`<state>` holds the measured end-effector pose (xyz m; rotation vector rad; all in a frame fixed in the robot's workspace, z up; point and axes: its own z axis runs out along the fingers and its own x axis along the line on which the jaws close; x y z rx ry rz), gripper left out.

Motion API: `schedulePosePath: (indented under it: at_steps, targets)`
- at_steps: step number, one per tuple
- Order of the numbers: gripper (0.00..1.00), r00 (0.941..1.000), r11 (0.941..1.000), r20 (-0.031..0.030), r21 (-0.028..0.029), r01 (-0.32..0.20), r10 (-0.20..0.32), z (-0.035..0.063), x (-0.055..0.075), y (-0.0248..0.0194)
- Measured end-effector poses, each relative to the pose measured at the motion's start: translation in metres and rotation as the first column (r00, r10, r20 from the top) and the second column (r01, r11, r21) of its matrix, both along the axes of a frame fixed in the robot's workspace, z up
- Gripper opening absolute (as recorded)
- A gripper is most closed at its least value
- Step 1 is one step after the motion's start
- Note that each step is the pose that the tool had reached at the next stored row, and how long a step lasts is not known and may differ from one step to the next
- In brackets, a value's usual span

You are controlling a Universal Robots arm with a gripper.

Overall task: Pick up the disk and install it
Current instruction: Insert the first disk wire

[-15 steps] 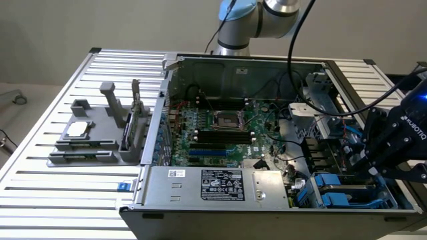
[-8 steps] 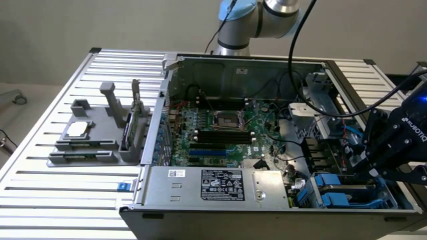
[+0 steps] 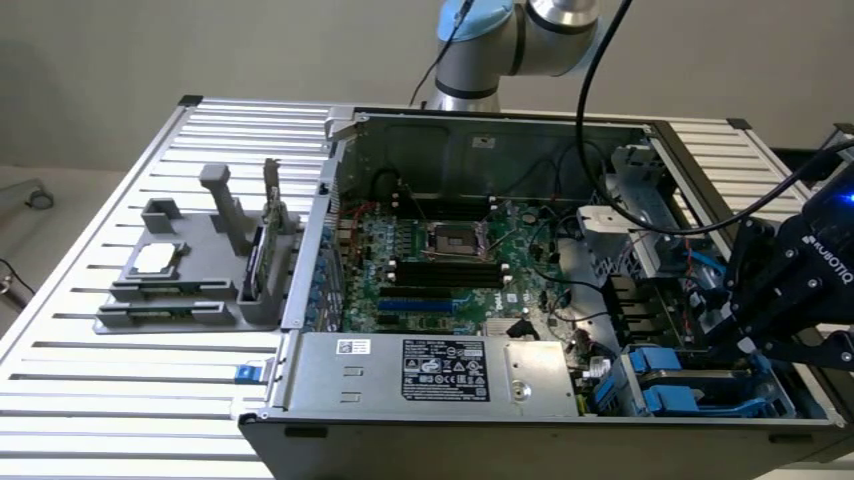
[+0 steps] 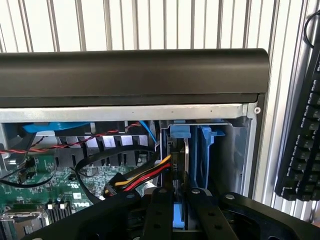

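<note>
1. While the black Robotiq gripper (image 3: 787,300) hangs over the drive-bay corner of the open grey desktop computer case (image 3: 467,135), at the exterior view's right, its two black fingers (image 4: 159,212) stand close together around a bright blue strip. I take that strip for the carrier edge of the disk (image 4: 179,216), so the jaws look narrow and clamped on it, the disk on edge at the mouth of the bay.
2. The blue plastic bay rails (image 4: 205,150) and a thin metal divider lie just beyond the disk. If the disk enters tilted, its bracket could jam against a rail and slip in the grip.
3. A bundle of red, yellow and black power wires (image 4: 142,177) and a looped black cable (image 4: 100,160) lie just beside the fingers. They could be pinched or dragged into the slot.
4. The green motherboard (image 3: 434,265) lies near; a dropped disk could strike it.
5. The case rests on a ribbed aluminium slatted table (image 3: 120,380), which also carries a grey plastic parts fixture (image 3: 187,275). A black keyboard (image 4: 302,145) lies beside the case, and a plain pale wall stands behind.
</note>
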<state>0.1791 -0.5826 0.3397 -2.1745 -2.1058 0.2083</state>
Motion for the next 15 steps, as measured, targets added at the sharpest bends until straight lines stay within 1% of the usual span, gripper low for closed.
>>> schedulePosePath:
  at_steps: [8,15]
  targets:
    - [0.16,1.0000,1.0000,0.0017,0.0015,0.000,0.000,-0.0001,-0.0013,0.0001]
    - [0.16,1.0000,1.0000,0.0064,0.0053,0.000,0.000,-0.0001,-0.0014,0.0002]
